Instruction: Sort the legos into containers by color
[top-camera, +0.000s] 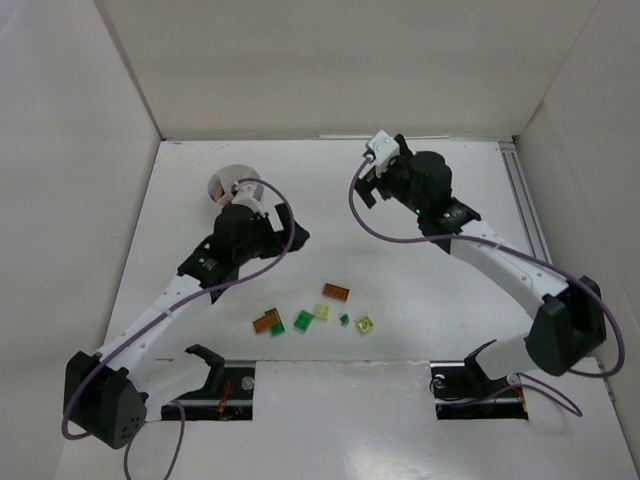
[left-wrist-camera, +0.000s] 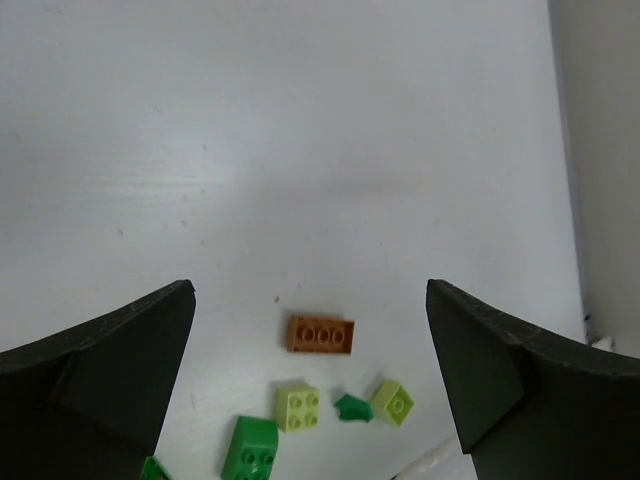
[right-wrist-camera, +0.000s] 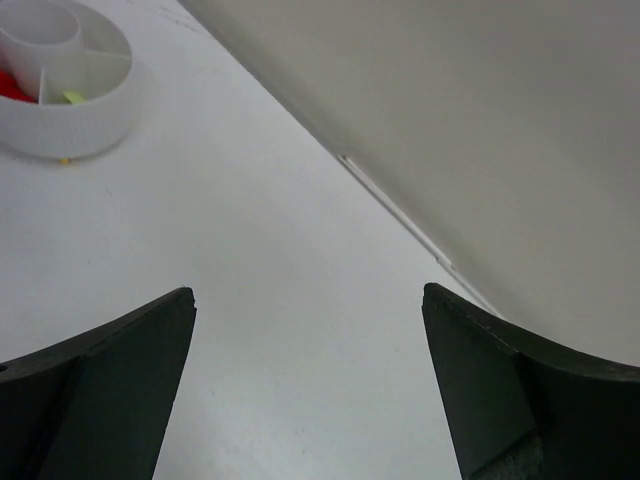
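While the left claw (left-wrist-camera: 308, 300) hangs empty with its jaws wide apart near the small round white divided dish (top-camera: 220, 182), the right claw (right-wrist-camera: 305, 305) is equally spread and empty. A red piece (right-wrist-camera: 10, 86) and a yellow-green piece (right-wrist-camera: 72, 97) sit in separate wedges; the loose plastic bricks (top-camera: 303, 320) lie well apart from the dish on the white surface (top-camera: 420, 260). The flat orange brick (left-wrist-camera: 320, 333) stands clear of its green neighbours (left-wrist-camera: 252, 447), so it seems the safest pick: descend straight, jaws closing across its narrow width. No writing is legible.
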